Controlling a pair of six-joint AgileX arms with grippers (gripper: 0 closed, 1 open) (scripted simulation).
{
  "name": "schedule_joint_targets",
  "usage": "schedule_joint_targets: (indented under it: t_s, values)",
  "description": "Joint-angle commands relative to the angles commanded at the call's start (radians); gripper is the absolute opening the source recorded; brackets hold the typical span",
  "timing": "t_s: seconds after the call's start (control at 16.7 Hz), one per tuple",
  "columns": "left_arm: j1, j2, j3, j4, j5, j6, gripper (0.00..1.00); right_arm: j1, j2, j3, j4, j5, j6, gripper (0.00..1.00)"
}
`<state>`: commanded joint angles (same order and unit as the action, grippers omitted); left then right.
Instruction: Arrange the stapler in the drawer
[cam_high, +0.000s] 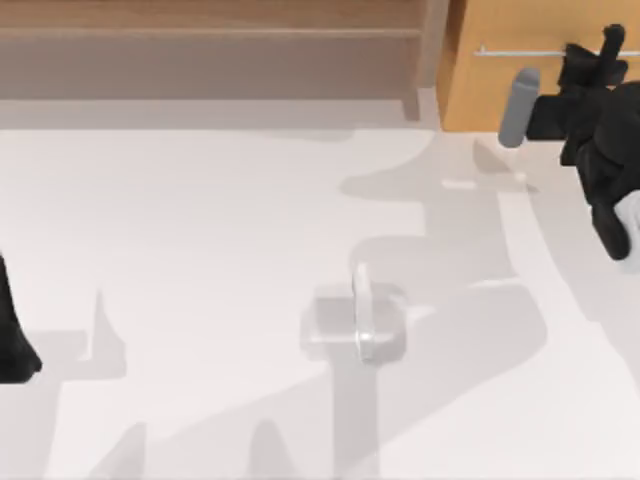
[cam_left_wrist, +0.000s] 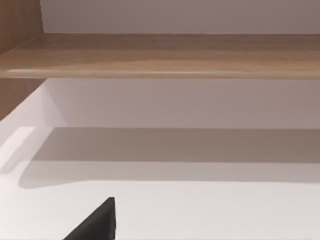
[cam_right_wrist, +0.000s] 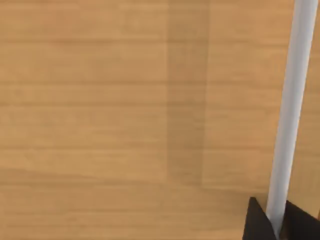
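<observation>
Left arm (cam_high: 15, 335): parked at the far left table edge, well left of the stapler; fingers not discernible from above, cannot tell whether spread or closed. One dark fingertip (cam_left_wrist: 97, 222) seen in the left wrist view, above bare white table (cam_left_wrist: 200, 210), facing the open shelf unit (cam_left_wrist: 165, 57).

Open shelf unit (cam_high: 210, 50): paler brown, along the back edge, up and left of the stapler, well apart from it.

Stapler (cam_high: 364, 312): small whitish, near-translucent bar, lying flat on the white table (cam_high: 180, 220) near centre, long axis running front to back, over a grey square shadow patch. Untouched by either gripper; outside the drawer.

Drawer (cam_high: 520, 60): orange-tan wooden front, up and right of the stapler at the back right, just beside the shelf unit's end post. Front appears closed; no interior visible. Thin silver bar handle (cam_high: 520, 51) running horizontally across the front.

Right gripper (cam_high: 590, 55): at the drawer front, on the handle, well apart from the stapler. In the right wrist view, handle (cam_right_wrist: 290, 115) passing between two dark fingers (cam_right_wrist: 257, 222), jaws narrow and seated around the bar; drawer front (cam_right_wrist: 125, 110) close behind
</observation>
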<state>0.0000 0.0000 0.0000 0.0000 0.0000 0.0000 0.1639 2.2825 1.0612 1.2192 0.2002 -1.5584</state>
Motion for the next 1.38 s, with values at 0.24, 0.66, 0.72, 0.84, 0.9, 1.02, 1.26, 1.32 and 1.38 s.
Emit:
schedule_joint_targets:
  t_s: [0.24, 0.66, 0.72, 0.84, 0.9, 1.02, 1.26, 1.32, 1.38]
  values:
    - [0.0, 0.0, 0.0, 0.0, 0.0, 0.0, 1.0, 0.0, 0.0, 0.0, 0.0, 0.0, 0.0, 0.0]
    - [0.0, 0.0, 0.0, 0.0, 0.0, 0.0, 1.0, 0.009, -0.029, -0.037, 0.032, 0.009, 0.004, 0.0]
    - [0.0, 0.0, 0.0, 0.0, 0.0, 0.0, 1.0, 0.013, -0.043, -0.068, 0.052, 0.013, 0.004, 0.0]
    - [0.0, 0.0, 0.0, 0.0, 0.0, 0.0, 1.0, 0.021, -0.067, -0.159, 0.081, 0.018, 0.005, 0.0]
    - [0.0, 0.0, 0.0, 0.0, 0.0, 0.0, 1.0, 0.025, -0.08, -0.205, 0.1, 0.021, 0.006, 0.0]
    - [0.0, 0.0, 0.0, 0.0, 0.0, 0.0, 1.0, 0.034, -0.109, -0.268, 0.143, 0.028, 0.007, 0.0]
    - [0.0, 0.0, 0.0, 0.0, 0.0, 0.0, 1.0, 0.038, -0.123, -0.288, 0.158, 0.035, 0.005, 0.0]
    - [0.0, 0.0, 0.0, 0.0, 0.0, 0.0, 1.0, 0.035, -0.119, -0.284, 0.155, 0.033, 0.005, 0.0]
    - [0.0, 0.0, 0.0, 0.0, 0.0, 0.0, 1.0, 0.036, -0.122, -0.287, 0.158, 0.035, 0.004, 0.0]
